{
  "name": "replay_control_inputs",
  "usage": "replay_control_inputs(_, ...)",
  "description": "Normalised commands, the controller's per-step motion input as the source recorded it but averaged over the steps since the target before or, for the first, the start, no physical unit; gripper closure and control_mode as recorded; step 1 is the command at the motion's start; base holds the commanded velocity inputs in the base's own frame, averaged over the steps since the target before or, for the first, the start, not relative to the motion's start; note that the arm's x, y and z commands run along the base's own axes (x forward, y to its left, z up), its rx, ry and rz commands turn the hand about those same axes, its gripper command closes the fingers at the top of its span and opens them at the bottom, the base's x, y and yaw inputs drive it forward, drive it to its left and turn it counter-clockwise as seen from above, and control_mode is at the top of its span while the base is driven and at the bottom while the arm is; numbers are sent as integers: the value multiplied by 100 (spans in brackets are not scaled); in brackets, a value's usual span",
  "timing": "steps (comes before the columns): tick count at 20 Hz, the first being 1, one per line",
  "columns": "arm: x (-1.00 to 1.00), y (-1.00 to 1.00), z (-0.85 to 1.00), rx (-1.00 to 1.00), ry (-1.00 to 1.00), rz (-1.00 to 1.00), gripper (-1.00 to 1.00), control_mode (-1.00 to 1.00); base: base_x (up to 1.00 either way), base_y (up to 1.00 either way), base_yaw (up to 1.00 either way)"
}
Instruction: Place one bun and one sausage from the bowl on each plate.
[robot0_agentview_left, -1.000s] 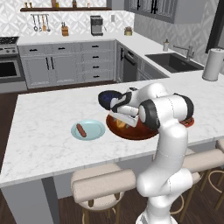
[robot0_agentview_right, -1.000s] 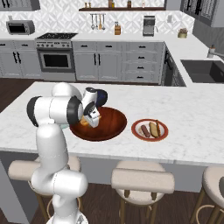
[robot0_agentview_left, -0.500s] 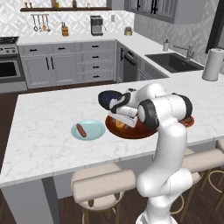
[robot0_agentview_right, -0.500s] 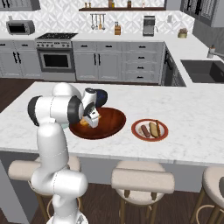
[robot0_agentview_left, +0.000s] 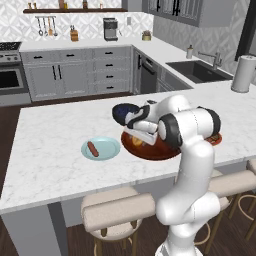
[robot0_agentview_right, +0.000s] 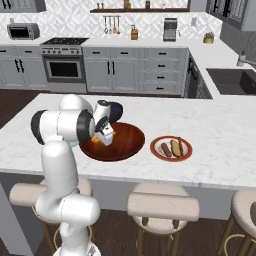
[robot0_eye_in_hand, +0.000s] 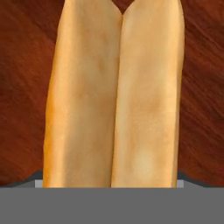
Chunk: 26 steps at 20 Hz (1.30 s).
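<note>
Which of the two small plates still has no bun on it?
The pale blue plate, holding only a sausage; the red-rimmed white plate has both.

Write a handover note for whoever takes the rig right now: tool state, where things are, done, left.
Tool: down in the wooden bowl, right over the last bun; the views don't settle whether it grips yet.
White red-rimmed plate: bun and sausage on it, done.
Pale blue plate: sausage only.
Left: grasp the bun, carry it to the blue plate, set it beside the sausage.
</note>
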Motion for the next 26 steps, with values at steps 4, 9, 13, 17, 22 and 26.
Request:
replay_control_inputs(4, -19, 0, 72, 1, 0, 2, 100, -100, 0, 0, 0)
replay_control_inputs(9, -20, 5, 100, 0, 0, 5, 100, -100, 0, 0, 0)
replay_control_inputs(13, -37, 43, 95, -2, -7, 15, 100, -100, 0, 0, 0)
replay_control_inputs(17, -34, 71, 74, -7, -5, 26, 100, -100, 0, 0, 0)
replay_control_inputs(22, -16, 84, 41, -15, 0, 35, 100, -100, 0, 0, 0)
replay_control_inputs(26, -4, 68, 0, -8, 0, 34, 100, -100, 0, 0, 0)
